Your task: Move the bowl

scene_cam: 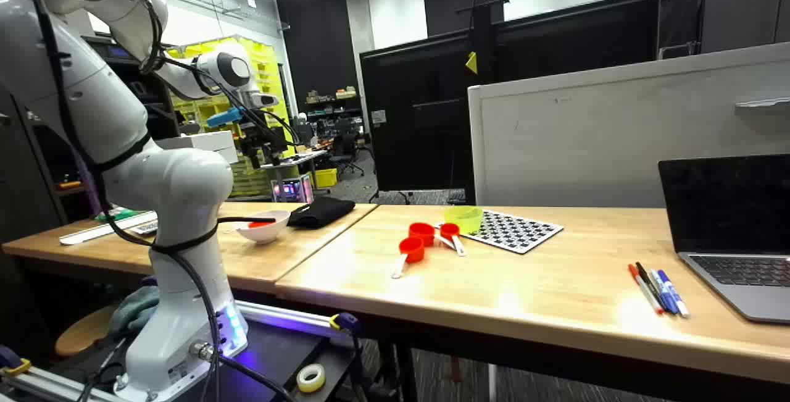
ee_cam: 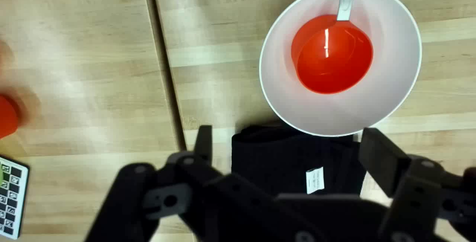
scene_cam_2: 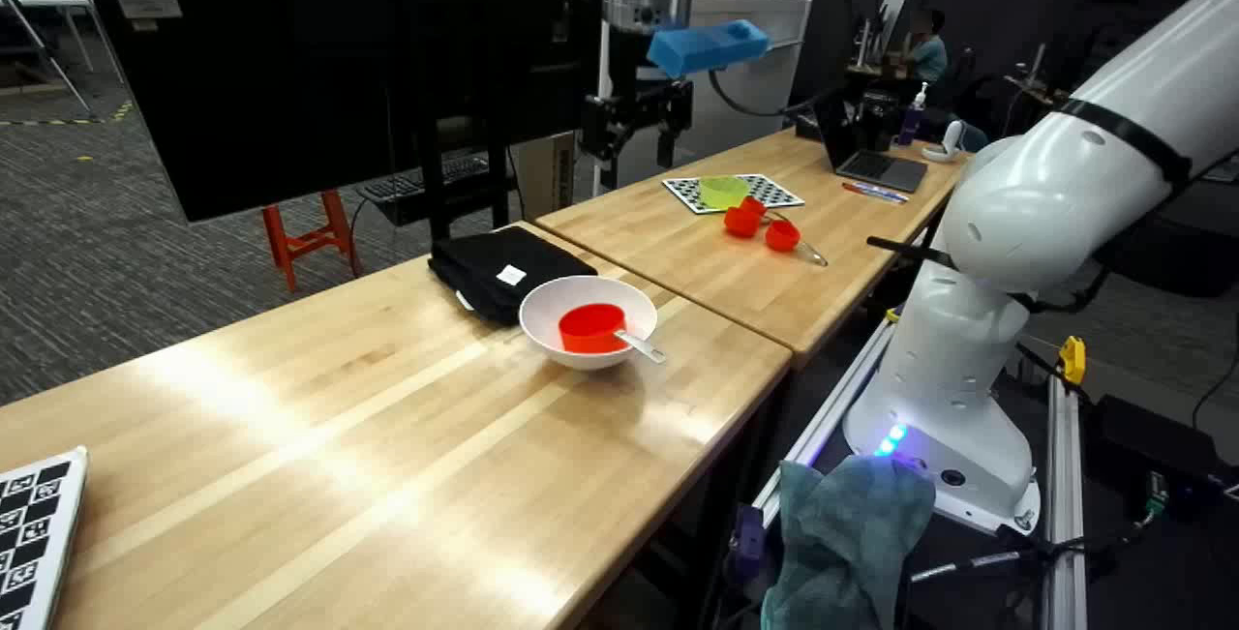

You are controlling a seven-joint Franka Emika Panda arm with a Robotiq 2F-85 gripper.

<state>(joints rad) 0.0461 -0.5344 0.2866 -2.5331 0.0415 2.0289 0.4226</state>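
Observation:
The bowl is round, shallow and whitish-pink. It stands upright on the wooden table in both exterior views (scene_cam: 270,233) (scene_cam_2: 539,332) and in the upper right of the wrist view (ee_cam: 396,74). A red measuring cup (scene_cam_2: 592,328) lies inside it, its metal handle sticking out over the rim; the cup also shows in the wrist view (ee_cam: 331,61). My gripper (ee_cam: 286,132) is open and empty, its fingers wide apart. It hangs well above the table in both exterior views (scene_cam: 265,158) (scene_cam_2: 637,158). In the wrist view the bowl lies just beyond the fingertips.
A folded black cloth (scene_cam_2: 498,267) lies close beside the bowl. A gap between two tables (ee_cam: 163,60) runs nearby. Red measuring cups (scene_cam: 411,249), a yellow-green cup (scene_cam: 463,219), a checkered board (scene_cam: 512,232), pens (scene_cam: 660,291) and a laptop (scene_cam: 740,266) lie on the neighbouring table.

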